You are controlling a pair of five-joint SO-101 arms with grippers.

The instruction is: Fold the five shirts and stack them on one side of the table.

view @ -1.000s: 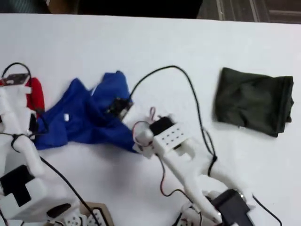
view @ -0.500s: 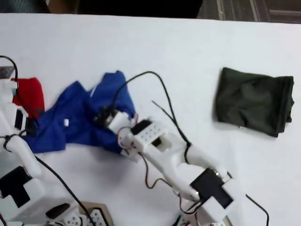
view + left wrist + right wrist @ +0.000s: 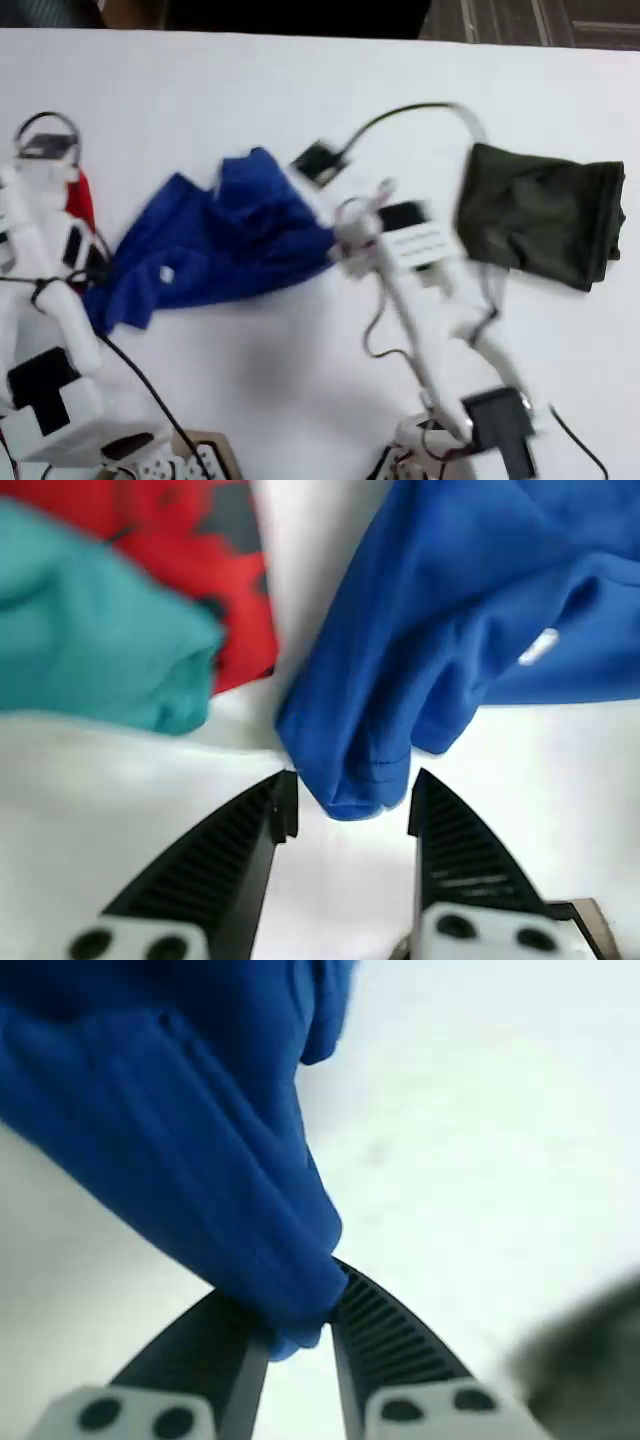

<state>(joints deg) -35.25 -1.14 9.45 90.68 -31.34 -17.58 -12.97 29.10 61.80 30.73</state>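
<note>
Dragging the blue shirt [image 3: 230, 240] taut for folding, I am clamping its edge in my right gripper [image 3: 300, 1325], now swinging away from my left gripper [image 3: 352, 780], which is gaping around the opposite corner.

red shirt [image 3: 82, 203] mostly hidden, teal shirt [image 3: 90, 640] cropped

Overhead plus close wrists; shared blue shirt [image 3: 230, 240]

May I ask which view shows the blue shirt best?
The high view shows the whole blue shirt. The left wrist view shows a hem corner inside the left pincer; the right wrist view, a fold clamped in the right pincer.
</note>
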